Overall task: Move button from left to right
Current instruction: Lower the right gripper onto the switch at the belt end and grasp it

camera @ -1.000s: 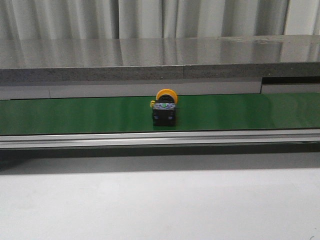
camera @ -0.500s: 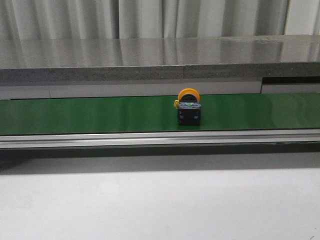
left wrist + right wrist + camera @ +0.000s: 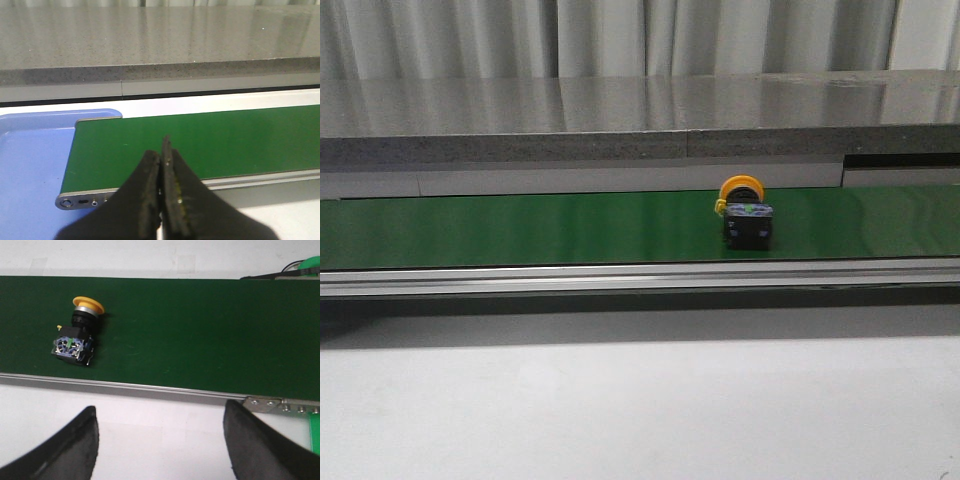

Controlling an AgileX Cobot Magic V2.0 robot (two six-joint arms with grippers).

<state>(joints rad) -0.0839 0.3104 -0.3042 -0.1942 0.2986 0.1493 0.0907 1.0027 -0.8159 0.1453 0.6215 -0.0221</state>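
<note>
The button (image 3: 745, 214), a yellow-orange cap on a black blocky body with green marks, lies on its side on the green belt (image 3: 520, 228), right of the middle in the front view. It also shows in the right wrist view (image 3: 77, 336). My right gripper (image 3: 160, 415) is open and empty, over the white table near the belt's front rail, apart from the button. My left gripper (image 3: 161, 157) is shut and empty, over the belt's left end (image 3: 150, 145). Neither gripper shows in the front view.
A blue tray (image 3: 35, 165) lies beside the belt's left end. An aluminium rail (image 3: 640, 275) runs along the belt's front edge. A grey stone ledge (image 3: 640, 120) rises behind the belt. A green part (image 3: 315, 430) sits at the belt's right end.
The button has travelled to the right along the belt, from about the middle to right of the middle. No gripper touches it.
</note>
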